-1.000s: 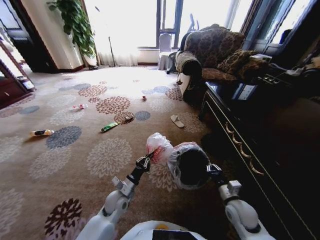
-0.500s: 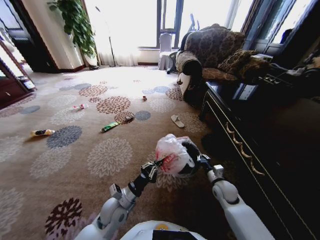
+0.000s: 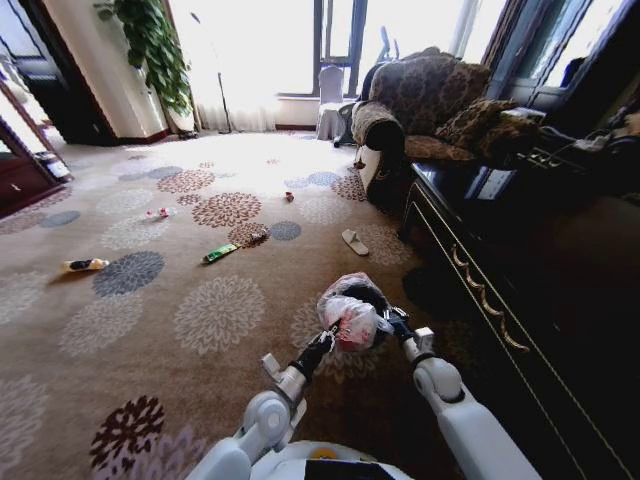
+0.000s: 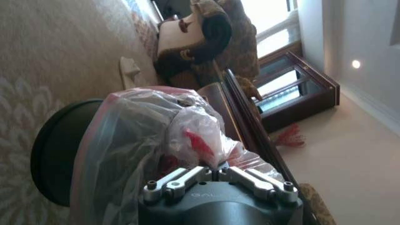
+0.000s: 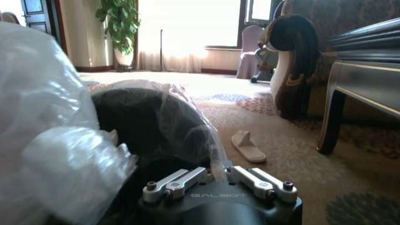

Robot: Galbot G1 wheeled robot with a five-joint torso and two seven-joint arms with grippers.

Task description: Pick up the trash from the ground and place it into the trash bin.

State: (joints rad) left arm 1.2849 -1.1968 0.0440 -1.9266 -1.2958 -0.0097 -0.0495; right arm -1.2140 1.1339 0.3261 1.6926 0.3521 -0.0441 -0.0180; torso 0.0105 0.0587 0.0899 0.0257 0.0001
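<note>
The plastic wad [image 3: 352, 322] is pinched by the closed left gripper [image 3: 330, 335] at the bin's [image 3: 372, 297] mouth; the right gripper [image 3: 395, 325] is clamped on the liner [image 5: 181, 117]. The wad could spill onto the carpet [image 3: 180, 320] if released off-centre.

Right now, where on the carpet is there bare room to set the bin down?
Bare carpet lies on the robot's left, between the left gripper and the yellow-black packet, short of the green wrapper. It is crowded where both grippers hold the trash bin and white-red plastic wad, close beside the dark cabinet and white slipper.
</note>
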